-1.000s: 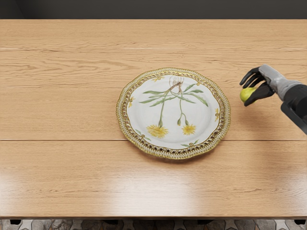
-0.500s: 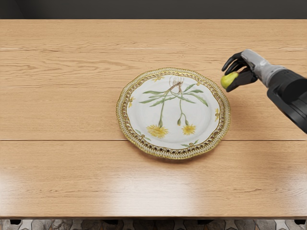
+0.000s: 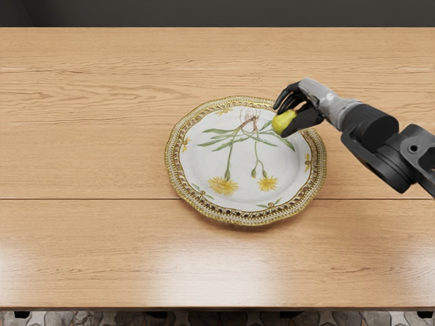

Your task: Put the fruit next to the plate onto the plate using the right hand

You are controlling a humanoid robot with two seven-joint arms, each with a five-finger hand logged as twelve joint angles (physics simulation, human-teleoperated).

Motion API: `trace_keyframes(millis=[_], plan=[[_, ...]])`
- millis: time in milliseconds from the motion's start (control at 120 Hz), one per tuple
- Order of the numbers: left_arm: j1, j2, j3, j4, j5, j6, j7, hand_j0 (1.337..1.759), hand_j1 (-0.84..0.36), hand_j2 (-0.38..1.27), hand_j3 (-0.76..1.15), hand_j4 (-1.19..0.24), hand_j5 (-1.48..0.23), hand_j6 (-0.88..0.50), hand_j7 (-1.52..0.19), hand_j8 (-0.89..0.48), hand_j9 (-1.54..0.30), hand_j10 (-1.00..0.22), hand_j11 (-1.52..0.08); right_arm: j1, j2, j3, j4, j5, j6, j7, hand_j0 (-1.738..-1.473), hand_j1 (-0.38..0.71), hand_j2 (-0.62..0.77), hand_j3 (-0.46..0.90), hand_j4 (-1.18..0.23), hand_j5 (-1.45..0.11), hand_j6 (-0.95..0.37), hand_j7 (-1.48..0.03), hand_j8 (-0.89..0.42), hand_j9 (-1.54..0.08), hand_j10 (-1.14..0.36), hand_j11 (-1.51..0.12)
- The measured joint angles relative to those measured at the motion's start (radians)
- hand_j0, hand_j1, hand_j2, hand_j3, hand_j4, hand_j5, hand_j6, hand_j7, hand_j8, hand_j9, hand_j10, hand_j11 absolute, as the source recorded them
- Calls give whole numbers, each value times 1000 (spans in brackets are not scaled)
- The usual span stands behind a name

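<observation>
Over the plate (image 3: 174, 159), far right: right hand (image 3: 293, 109) pinching the fruit (image 3: 283, 121)
Change: carried in from the right — only the release looks left

The round white porcelain plate (image 3: 204, 173) has a gold openwork rim, painted green stems and leaves, and two yellow flowers. The small yellow-green fruit (image 3: 283, 122) is a bright lime-yellow. The right robot hand (image 3: 298, 107) is black with a pale grey wrist, and its arm is dark grey. The light wooden table (image 3: 88, 238) shows honey-brown grain in long streaks
</observation>
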Motion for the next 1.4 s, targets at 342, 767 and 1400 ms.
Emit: trace_keyframes(millis=[342,767,1400], plan=[[0,0,0,0,0,0,0,1658,349,1,0,-2,0,-3,0,-2,0,-2,0,-6,68,-38,-3,-2,1,0,-1658,302,405,0,-638,-874,-596,-848,-402,-858,-483,-849],[0,0,0,0,0,0,0,1658,349,1,0,-2,0,-3,0,-3,0,-2,0,16,45,119,-5,273,175,-1,-1658,-269,52,0,-80,-109,-76,-106,-51,-107,-61,-106],[0,0,0,0,0,0,0,1658,349,1,0,-2,0,-3,0,-3,0,-2,0,-310,-159,412,-255,1009,721,7,-1658,-346,3,0,-3,-5,-3,-5,-2,-5,-2,-5]])
